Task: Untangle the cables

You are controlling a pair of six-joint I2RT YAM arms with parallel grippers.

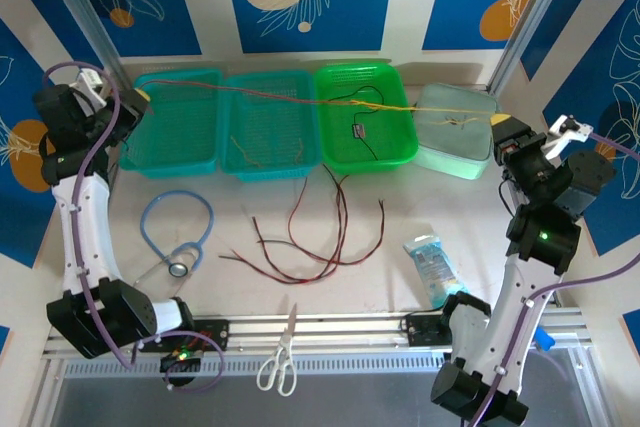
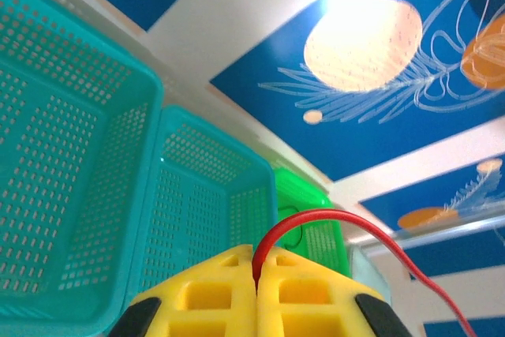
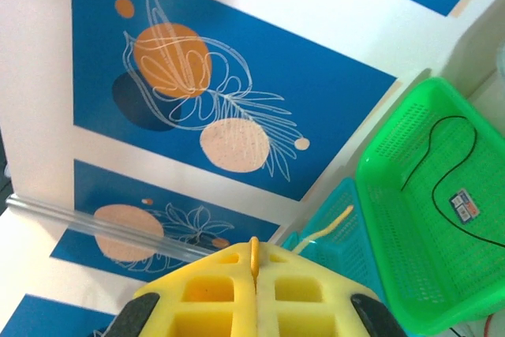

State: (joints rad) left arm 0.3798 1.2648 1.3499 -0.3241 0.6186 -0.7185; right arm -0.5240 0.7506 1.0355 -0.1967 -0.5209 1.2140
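**Entry: cables, part-separated**

- Left gripper (image 1: 141,97): pinched tight on red cable (image 1: 240,90). Raised at far left, beside the end teal basket (image 1: 180,162). In wrist view, fingers (image 2: 205,297) pressed together, the red cable arching out of the seam.
- Right gripper (image 1: 500,123): pinched tight on yellow cable (image 1: 440,111). Raised at far right, near pale tub (image 1: 450,165).
- Span: red and yellow drawn in a near-straight line above the baskets. Joined at a tangle (image 1: 352,103) over green basket (image 1: 400,155). True knot or mere wrap: cannot tell.
- Black cable (image 1: 366,139): lying in the green basket, small tag attached, clear of the tangle.
- Other cables (image 1: 310,242): red and dark loops loose on table (image 1: 230,197), trailing up toward the green basket's front edge.

**Step in hand (judged):** parting red from yellow by opposed pull.

**Handling notes (judged):**
- Pull slowly and level. Stop at once if the tangle draws smaller instead of sliding.
- If it cinches, bring the grippers inward for slack, then lift one end higher so the wrap can slip along.
- Hold both pinches firm, since thin wire slides out of flat pads easily.
- Watch the black cable and the table loops. Both lie clear of the tangle.
- Once a strand is free, lay it well apart from the rest, not back across the pile.
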